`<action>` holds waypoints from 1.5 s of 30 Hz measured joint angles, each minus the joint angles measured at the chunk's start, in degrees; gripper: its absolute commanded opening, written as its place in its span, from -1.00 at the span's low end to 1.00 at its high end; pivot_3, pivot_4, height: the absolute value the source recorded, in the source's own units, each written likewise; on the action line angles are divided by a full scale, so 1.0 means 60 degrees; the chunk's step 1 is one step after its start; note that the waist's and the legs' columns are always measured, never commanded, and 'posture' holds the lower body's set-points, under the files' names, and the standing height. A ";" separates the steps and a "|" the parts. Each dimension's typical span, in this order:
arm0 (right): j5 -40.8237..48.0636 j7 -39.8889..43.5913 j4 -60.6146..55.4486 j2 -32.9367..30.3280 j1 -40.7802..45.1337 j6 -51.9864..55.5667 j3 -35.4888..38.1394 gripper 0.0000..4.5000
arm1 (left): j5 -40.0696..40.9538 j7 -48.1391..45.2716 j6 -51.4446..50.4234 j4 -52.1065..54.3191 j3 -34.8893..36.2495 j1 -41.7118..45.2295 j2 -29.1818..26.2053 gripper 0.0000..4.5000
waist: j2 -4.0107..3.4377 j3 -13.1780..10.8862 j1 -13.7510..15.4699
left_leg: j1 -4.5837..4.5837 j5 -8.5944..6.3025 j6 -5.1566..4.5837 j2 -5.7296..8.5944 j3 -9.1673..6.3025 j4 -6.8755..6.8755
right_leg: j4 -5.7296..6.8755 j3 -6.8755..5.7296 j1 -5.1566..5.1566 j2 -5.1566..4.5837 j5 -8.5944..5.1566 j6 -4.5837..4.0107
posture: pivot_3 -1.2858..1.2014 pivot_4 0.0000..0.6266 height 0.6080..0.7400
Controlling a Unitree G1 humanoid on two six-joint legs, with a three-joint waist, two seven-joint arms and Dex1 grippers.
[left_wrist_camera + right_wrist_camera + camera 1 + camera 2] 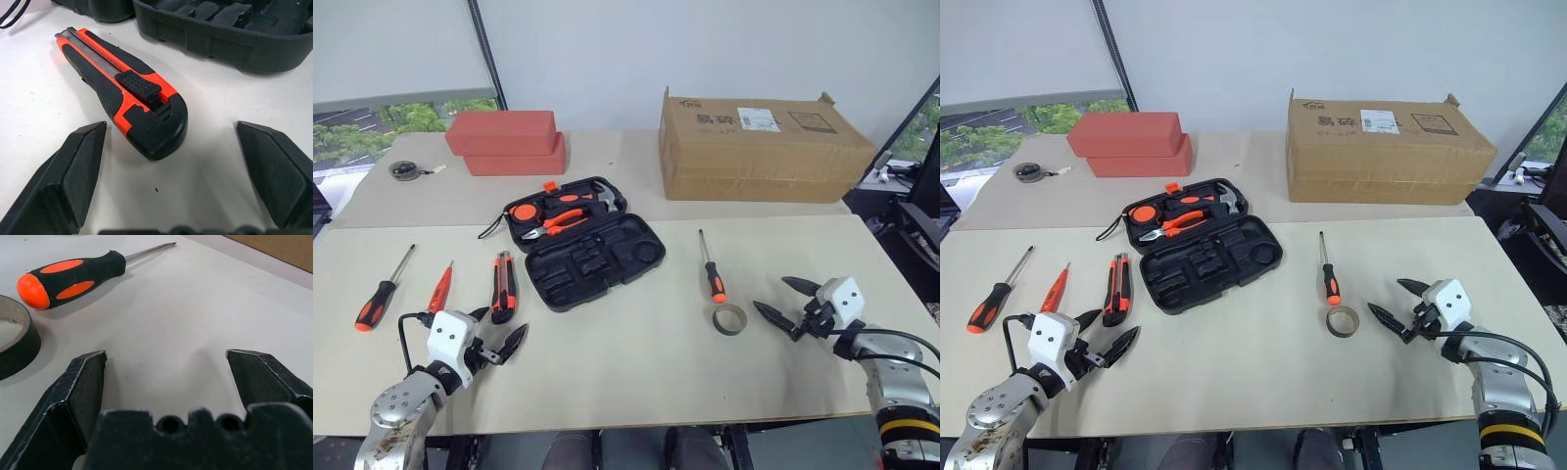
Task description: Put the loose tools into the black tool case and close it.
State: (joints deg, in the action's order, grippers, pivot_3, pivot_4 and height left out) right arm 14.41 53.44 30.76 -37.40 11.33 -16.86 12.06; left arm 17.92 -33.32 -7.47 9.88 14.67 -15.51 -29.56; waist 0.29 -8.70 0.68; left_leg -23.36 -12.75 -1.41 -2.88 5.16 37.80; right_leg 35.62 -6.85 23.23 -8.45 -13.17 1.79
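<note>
The black tool case (597, 262) lies open at mid-table, with pliers and a hammer in its far half and empty slots in its near half. To its left lie the utility knife (504, 286), a slim orange screwdriver (441, 289) and a black-and-orange screwdriver (380, 294). My left gripper (499, 331) is open just short of the knife (122, 93), which points at the gap between its fingers. On the right lie another screwdriver (712, 272) and a tape roll (730, 319). My right gripper (771, 294) is open beside the roll (14, 340), holding nothing.
Two stacked red boxes (506, 143) and a round tape measure (406, 170) sit at the back left. A large cardboard box (759, 147) stands at the back right. The case's black cord strap (492, 231) trails off its left side.
</note>
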 measured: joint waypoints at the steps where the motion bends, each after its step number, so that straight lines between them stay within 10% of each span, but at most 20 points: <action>1: 0.0000 0.0000 0.0000 0.0000 0.0000 0.0000 0.0000 0.99 | 0.0000 0.0000 0.0000 0.0000 0.0000 0.0000 0.0000 1.00 | 0.0000 0.0000 0.0000 | 0.0000 0.0000 0.0000 0.0000 0.0000 0.0000 | 0.0000 0.0000 0.0000 0.0000 0.0000 0.0000 | 0.03 -0.52 0.60; 22: 0.1085 0.1487 -0.1531 -0.0153 -0.0018 0.1076 -0.0061 0.99 | 0.1258 -0.0246 -0.0256 -0.0123 0.1807 -0.0147 -0.0334 1.00 | 0.0021 -0.0015 0.0005 | -0.0052 0.0006 0.0003 -0.0007 -0.0013 0.0000 | 0.0009 -0.0010 0.0011 0.0003 0.0001 -0.0001 | 0.03 -0.52 0.60; 29: 0.2362 0.2360 -0.4670 -0.0164 0.0228 0.3306 -0.0911 0.99 | 0.1956 0.0219 -0.1305 -0.2004 0.3395 0.1490 -0.1338 1.00 | 0.0051 -0.0029 0.0004 | -0.0062 0.0007 0.0004 -0.0004 -0.0019 0.0001 | 0.0007 -0.0019 0.0051 0.0004 0.0002 -0.0001 | 0.03 -0.52 0.60; 45: 0.3060 0.1953 -0.7045 0.0669 0.1697 0.5210 -0.2056 1.00 | -0.0085 -0.1065 0.0135 -1.0281 0.1989 0.5510 -0.3746 0.89 | 0.0123 -0.0026 0.0105 | -0.0121 0.0055 -0.0048 0.0003 0.0018 0.0000 | 0.0047 -0.0029 0.0145 0.0004 0.0053 -0.0074 | 0.03 -0.52 0.60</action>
State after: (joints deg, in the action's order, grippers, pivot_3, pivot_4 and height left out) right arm 32.77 65.16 -11.51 -33.38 21.52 14.40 -0.27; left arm 17.41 -39.71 -6.66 -51.81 26.60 17.55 -52.04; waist 1.03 -8.86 1.31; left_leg -24.09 -12.42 -1.70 -2.86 5.27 37.80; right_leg 35.91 -7.03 24.10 -8.43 -12.85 1.35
